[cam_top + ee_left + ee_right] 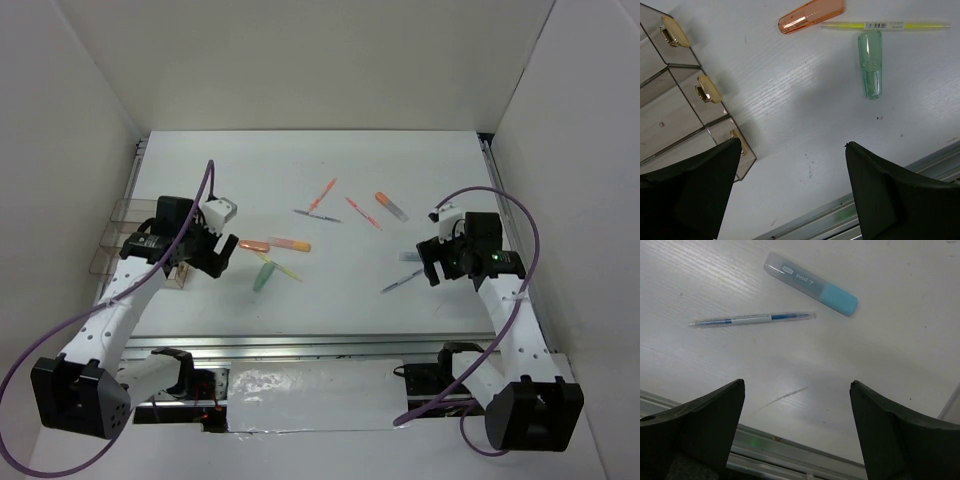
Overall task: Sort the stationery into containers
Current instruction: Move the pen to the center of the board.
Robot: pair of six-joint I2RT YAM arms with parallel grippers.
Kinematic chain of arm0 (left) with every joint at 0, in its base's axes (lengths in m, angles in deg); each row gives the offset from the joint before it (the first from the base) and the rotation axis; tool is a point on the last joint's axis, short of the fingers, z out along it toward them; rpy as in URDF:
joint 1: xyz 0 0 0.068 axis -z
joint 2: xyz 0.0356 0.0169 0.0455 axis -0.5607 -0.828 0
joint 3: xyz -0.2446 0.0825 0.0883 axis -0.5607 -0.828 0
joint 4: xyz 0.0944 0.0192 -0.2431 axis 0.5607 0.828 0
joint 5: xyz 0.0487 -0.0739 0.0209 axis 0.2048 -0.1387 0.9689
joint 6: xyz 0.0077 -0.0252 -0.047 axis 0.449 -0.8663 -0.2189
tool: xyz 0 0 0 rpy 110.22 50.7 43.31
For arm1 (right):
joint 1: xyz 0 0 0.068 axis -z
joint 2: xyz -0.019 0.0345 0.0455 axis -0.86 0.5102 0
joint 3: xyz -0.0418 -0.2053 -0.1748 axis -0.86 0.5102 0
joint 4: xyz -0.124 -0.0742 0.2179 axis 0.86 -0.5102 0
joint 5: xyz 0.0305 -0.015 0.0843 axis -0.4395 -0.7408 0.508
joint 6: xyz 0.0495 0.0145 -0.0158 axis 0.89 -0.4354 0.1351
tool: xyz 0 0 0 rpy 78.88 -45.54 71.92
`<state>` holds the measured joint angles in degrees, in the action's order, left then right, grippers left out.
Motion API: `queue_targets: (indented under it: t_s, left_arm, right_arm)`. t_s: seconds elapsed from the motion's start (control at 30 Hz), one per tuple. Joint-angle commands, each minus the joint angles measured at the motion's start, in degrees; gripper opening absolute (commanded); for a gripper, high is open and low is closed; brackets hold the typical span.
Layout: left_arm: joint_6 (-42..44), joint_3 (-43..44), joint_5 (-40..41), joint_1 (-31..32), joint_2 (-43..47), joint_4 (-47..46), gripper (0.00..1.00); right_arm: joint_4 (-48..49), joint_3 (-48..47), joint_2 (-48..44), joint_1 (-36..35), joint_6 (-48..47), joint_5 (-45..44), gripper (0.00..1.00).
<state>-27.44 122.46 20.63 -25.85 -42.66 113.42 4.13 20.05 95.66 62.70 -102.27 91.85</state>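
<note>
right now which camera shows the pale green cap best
The left wrist view. There the pale green cap is large and sharp, with its see-through ribbed body plain, lying on the table with one end by the yellow pen. The top external view shows it only as a small green sliver. The right wrist view does not show it.

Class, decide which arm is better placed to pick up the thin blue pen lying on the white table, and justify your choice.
Right, I'd judge. The right gripper hangs open close to the thin blue pen, while the left gripper sits far off by the clear plastic containers.
</note>
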Motion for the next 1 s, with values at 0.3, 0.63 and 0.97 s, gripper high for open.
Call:
queue_targets:
  t_s: [0.3, 0.63, 0.97]
  left_arm:
    - [3.97, 1.37, -11.86, 0.45, 0.58, 0.77, 0.97]
    - [6.52, -3.46, -21.45, 0.63, 7.61, -5.11, 0.91]
    - [7.66, -4.69, -23.12, 0.63, 6.56, -6.17, 0.92]
  right_arm:
    - [1.31, 3.77, 2.03, -14.79, -24.47, -0.32, 0.56]
    - [3.08, 2.81, 14.33, -19.81, -41.80, 1.52, 0.38]
    - [9.49, 2.98, 23.83, -19.37, -48.13, 0.64, 0.38]
